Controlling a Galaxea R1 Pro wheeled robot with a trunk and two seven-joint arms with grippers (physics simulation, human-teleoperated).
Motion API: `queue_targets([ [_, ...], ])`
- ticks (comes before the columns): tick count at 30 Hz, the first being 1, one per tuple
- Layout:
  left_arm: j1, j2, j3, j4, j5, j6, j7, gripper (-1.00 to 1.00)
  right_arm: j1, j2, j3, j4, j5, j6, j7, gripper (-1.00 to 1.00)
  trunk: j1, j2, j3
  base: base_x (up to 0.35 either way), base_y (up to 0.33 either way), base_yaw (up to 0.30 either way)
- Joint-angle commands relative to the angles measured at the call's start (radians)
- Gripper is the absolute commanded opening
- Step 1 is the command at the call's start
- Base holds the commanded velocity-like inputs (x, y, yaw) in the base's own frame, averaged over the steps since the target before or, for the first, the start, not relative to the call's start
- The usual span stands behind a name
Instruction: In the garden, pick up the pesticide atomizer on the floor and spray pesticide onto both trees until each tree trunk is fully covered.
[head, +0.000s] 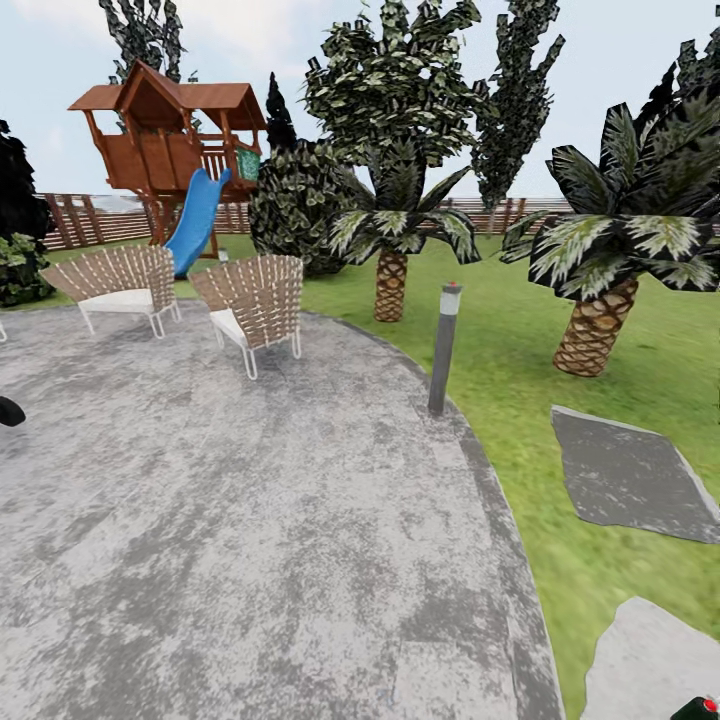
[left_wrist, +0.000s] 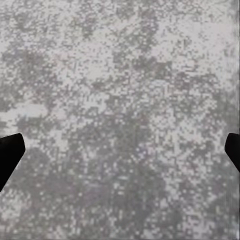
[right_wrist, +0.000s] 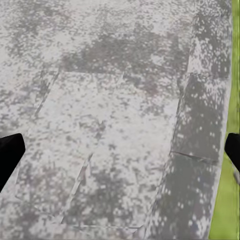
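Observation:
The pesticide atomizer is just in view at the bottom right corner of my head view. The garden's green lawn (head: 510, 345) lies to the right of a grey mottled patio (head: 250, 520), with the brown slat fence (head: 95, 218) at the back. Behind the palms rise tall trees with dark green jagged foliage (head: 395, 85) (head: 515, 105); their trunks are hidden. My left gripper (left_wrist: 120, 155) is open over bare patio paving, its black fingertips (left_wrist: 9, 155) at the frame's edges. My right gripper (right_wrist: 120, 155) is open too, over paving (right_wrist: 115, 125) near the patio's border with the grass (right_wrist: 227, 210). Nothing is between either pair of fingers.
Two wicker chairs (head: 120, 285) (head: 255, 300) stand at the patio's far side. A grey bollard lamp (head: 445, 348) stands on the patio edge. Two scaly palms (head: 392, 280) (head: 598, 330) grow on the lawn, with stepping stones (head: 625, 475) to the right. A wooden playhouse with a blue slide (head: 195, 220) is far left.

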Motion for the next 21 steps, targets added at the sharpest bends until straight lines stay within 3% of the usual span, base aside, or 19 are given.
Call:
queue_targets([
  [1, 0.000, 0.000, 0.000, 0.000, 0.000, 0.000, 0.000, 1.00, 0.000, 0.000, 0.000, 0.000, 0.000, 0.000, 0.000, 1.00, 0.000, 0.000, 0.000, 0.000, -0.274, 0.000],
  [11, 0.000, 0.001, 0.001, 0.000, 0.000, 0.001, 0.001, 1.00, 0.000, 0.000, -0.006, -0.004, -0.003, 0.000, -0.002, 1.00, 0.000, 0.000, 0.000, 0.000, -0.274, -0.009],
  [21, 0.000, 0.002, 0.001, 0.000, 0.000, 0.001, 0.004, 1.00, 0.000, 0.000, -0.009, -0.003, -0.003, 0.000, -0.003, 1.00, 0.000, 0.000, 0.004, 0.000, -0.274, -0.227],
])
